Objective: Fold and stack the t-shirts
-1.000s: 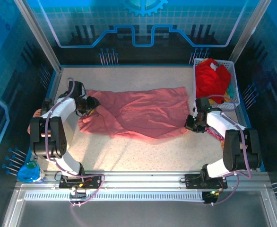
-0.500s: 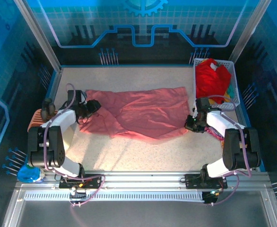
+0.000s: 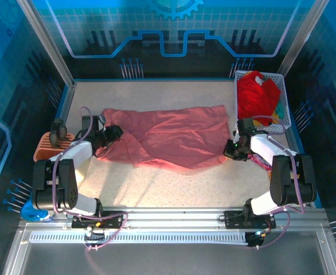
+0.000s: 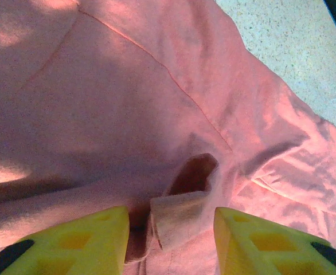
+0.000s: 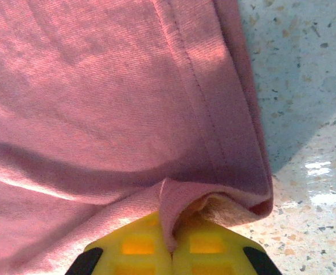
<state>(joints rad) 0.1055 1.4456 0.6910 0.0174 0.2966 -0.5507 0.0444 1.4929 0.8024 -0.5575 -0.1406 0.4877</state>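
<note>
A large salmon-pink t-shirt (image 3: 168, 134) lies spread and rumpled across the middle of the table. My left gripper (image 3: 114, 133) is at its left edge. In the left wrist view the left gripper (image 4: 171, 232) is open, its yellow fingers (image 4: 82, 240) either side of a raised fold of the pink t-shirt (image 4: 128, 103) without pinching it. My right gripper (image 3: 231, 150) is at the shirt's right edge. Seen from the right wrist, the right gripper (image 5: 172, 243) is shut on the hemmed corner of the pink t-shirt (image 5: 99, 86). A red t-shirt (image 3: 253, 96) sits in the basket.
The white basket (image 3: 286, 109) stands at the back right, with green and yellow cloth (image 3: 279, 112) beside the red shirt. An orange-brown object (image 3: 43, 148) lies at the left edge. A blue object (image 3: 35, 211) sits at the near left corner. Bare speckled tabletop (image 3: 174, 183) lies in front.
My left arm has drawn its elbow back toward the left and lower, uncovering the orange-brown object; its gripper stays at the shirt's left edge. The right gripper keeps its hold.
</note>
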